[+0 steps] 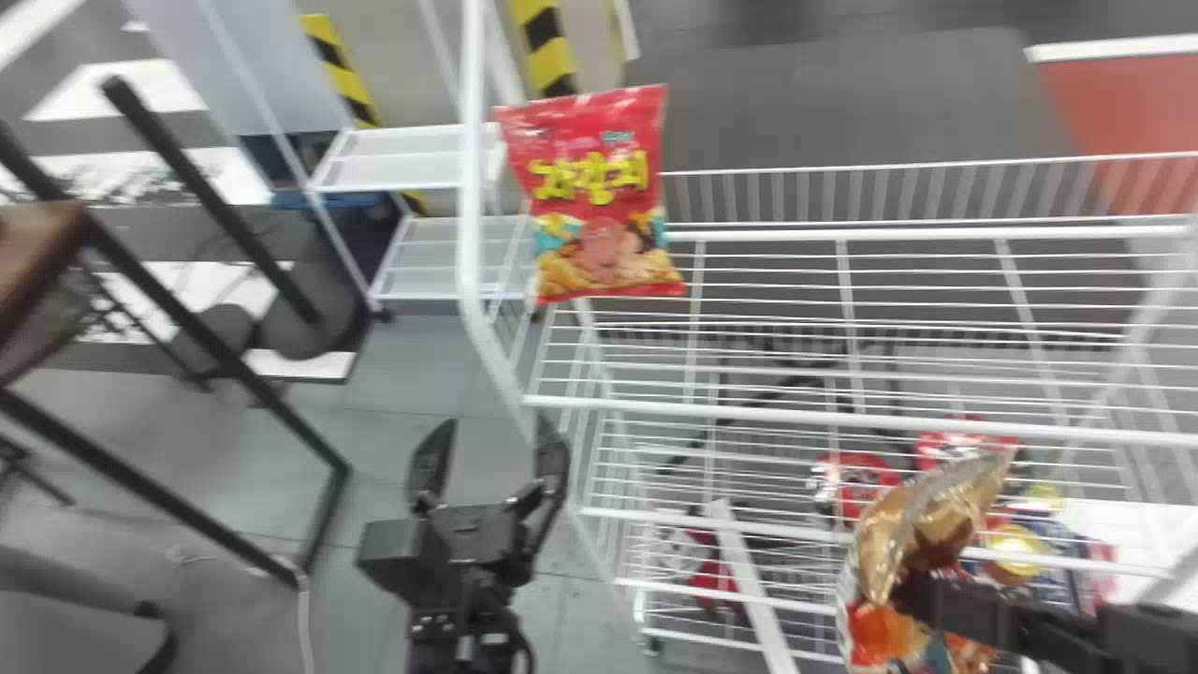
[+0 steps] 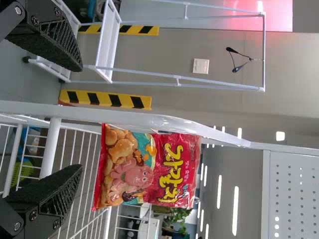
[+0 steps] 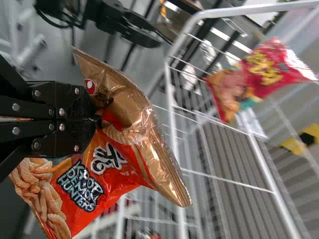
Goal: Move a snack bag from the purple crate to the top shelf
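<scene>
- Your right gripper (image 1: 910, 599) is closed on the orange-and-gold snack bag (image 1: 889, 627), pinching it near the gold top end.
- You have that bag off the shelves, at the lower right of the head view, in front of the white wire rack (image 1: 842, 426); its gold end points up at a slant, and the orange printed part hangs below the fingers.
- Your left gripper (image 1: 496, 440) is empty, its two fingers spread well apart, beside the rack's left end.
- On the top shelf (image 1: 767, 374), you have a red snack bag (image 1: 599, 201) standing upright at the left end, near the rack's white side frame (image 1: 471, 234).
- Lower in the rack, through the wires, you can see red packets (image 1: 856, 482) and a blue-and-yellow packet (image 1: 1020, 552); farther left and lower lies a red-and-white packet (image 1: 716, 571).
- Behind your rack, on the left, are a smaller white shelf unit (image 1: 398, 173) and yellow-and-black striped strips (image 1: 546, 42).
- At the far left of your head view is a black metal frame (image 1: 168, 295).
</scene>
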`<control>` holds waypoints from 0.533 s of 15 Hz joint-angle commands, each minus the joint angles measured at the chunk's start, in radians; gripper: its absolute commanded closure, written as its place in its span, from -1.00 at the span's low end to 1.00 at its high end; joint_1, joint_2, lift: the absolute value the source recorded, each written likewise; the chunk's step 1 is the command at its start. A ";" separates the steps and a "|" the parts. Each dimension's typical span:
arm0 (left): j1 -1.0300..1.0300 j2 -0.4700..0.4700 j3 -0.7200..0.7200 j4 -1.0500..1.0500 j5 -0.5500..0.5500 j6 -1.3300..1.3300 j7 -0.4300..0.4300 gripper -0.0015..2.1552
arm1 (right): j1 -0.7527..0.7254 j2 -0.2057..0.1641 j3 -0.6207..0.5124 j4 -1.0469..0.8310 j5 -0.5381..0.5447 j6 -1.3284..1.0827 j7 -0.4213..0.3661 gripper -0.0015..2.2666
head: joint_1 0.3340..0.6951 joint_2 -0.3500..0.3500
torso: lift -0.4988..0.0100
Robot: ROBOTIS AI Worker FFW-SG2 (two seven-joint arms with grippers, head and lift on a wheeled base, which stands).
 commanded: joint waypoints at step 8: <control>0.015 0.005 0.005 -0.008 -0.002 0.001 0.003 -0.87 | -0.056 0.002 0.166 0.130 -0.032 -0.414 -0.100 0.99 | 1.00 1.00 | 0.96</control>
